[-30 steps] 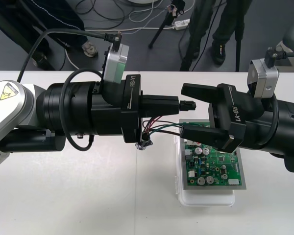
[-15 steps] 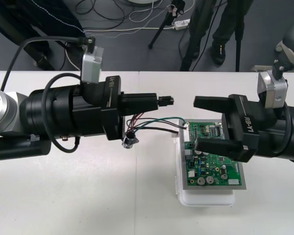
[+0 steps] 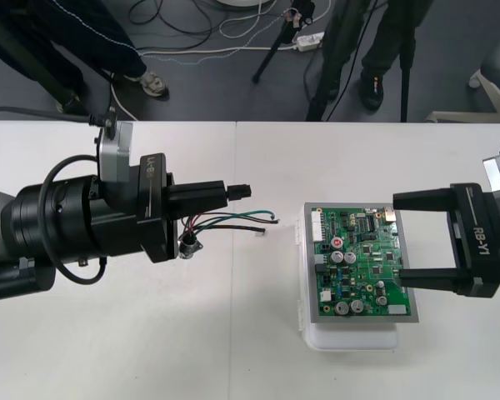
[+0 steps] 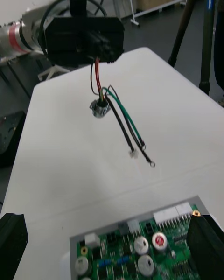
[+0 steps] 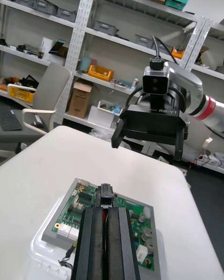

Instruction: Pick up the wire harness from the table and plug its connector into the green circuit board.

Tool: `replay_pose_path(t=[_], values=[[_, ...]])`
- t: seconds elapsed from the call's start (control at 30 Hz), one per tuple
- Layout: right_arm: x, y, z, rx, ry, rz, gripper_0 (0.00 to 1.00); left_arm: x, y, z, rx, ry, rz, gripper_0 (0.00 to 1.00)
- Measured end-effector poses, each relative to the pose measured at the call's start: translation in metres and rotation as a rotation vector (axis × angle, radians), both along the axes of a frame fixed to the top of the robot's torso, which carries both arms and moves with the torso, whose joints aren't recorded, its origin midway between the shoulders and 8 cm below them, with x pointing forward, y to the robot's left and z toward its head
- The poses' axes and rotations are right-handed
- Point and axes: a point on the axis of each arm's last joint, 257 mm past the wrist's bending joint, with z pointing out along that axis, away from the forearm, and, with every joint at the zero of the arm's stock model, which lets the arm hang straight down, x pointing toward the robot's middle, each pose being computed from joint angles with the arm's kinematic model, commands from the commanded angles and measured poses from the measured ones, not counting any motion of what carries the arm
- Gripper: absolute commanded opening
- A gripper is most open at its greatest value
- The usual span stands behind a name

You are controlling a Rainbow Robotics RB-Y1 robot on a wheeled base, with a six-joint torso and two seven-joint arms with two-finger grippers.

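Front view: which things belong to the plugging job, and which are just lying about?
Job: wire harness, plug in shut left gripper; green circuit board on white base; open right gripper over board's edge.
Lying about: floor cables, power strip.

Beyond the plain light table (image 3: 150, 350) lies dark floor (image 3: 225, 92) with loose cables (image 3: 202, 51) and a tripod (image 3: 272, 53).

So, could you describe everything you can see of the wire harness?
The wire harness hangs from the left gripper, whose jaws are shut on its small black plug. Thin red, black and green wires droop beneath, carrying a round metal socket; loose ends point toward the green circuit board, not touching it.
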Motion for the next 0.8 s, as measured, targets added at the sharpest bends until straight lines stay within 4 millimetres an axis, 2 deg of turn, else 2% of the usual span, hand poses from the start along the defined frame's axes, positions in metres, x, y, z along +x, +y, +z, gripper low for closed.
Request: replay_pose_path(t=[0.27,0.47,0.7,0.8], values=[[-0.007,-0.037,-0.038,-0.229,0.019,0.005,1.0,-0.003,0.01,-0.019,0.009,0.015,0.03,0.0],[0.01,-0.065,-0.063,-0.376,0.007,-0.07,1.0,0.005,0.023,-0.048,0.046,0.012,0.037,0.0],[0.026,-0.092,-0.083,-0.519,-0.018,-0.144,1.0,0.008,0.034,-0.079,0.075,-0.16,0.023,0.0],[0.031,-0.103,-0.093,-0.603,-0.04,-0.164,1.0,0.006,0.035,-0.089,0.066,-0.176,0.01,0.0]])
